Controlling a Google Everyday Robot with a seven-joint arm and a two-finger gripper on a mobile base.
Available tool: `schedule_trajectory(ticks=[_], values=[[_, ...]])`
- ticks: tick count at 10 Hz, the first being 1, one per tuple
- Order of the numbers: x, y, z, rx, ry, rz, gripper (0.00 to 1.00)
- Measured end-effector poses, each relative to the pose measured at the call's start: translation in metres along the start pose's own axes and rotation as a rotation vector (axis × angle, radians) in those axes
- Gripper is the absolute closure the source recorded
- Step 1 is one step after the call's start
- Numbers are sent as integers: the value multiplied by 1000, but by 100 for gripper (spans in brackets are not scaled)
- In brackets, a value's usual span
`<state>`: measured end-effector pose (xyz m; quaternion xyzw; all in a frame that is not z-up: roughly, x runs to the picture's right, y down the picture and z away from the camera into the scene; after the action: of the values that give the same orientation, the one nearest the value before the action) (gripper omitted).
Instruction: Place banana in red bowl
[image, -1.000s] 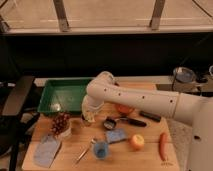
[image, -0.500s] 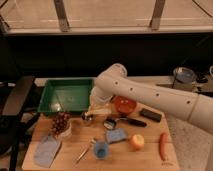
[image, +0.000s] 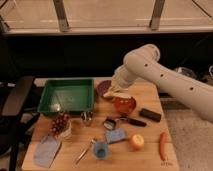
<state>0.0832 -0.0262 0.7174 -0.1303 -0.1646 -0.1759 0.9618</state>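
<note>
Moving away is the step in hand, as I judge it. My gripper (image: 117, 92) hangs at the end of the bent white arm just above the bowl's upper-left rim, between that rim and the purple bowl (image: 103, 89), which sits touching or nearly touching the red bowl on its upper left. I cannot tell whether my gripper is wide, narrow or clamped on anything.

A pale-yellow bit shows at its tip, which I take for the gripper's own fingers. It lies over the red bowl's upper-left edge, not over the middle. It looks small, stubby and dull, far smaller than the bowl.

To do this well, I would carry the tip clear of both bowls.

The red bowl itself is glossy, shallow and orange-red. A black-handled tool (image: 131, 121) lies just below it and a black block (image: 150, 115) to its lower right, so I should lift straight up when leaving.
</note>
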Motion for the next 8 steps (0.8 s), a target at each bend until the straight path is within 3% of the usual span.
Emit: schedule_trajectory(ticks=[2,4,6,8], values=[[42,-11,11,-14,60,64,100],[56,-10,31,-43,77,99,92],[72,10,55,-86,95,147,70],[88,31,62,-118,103,193,49]])
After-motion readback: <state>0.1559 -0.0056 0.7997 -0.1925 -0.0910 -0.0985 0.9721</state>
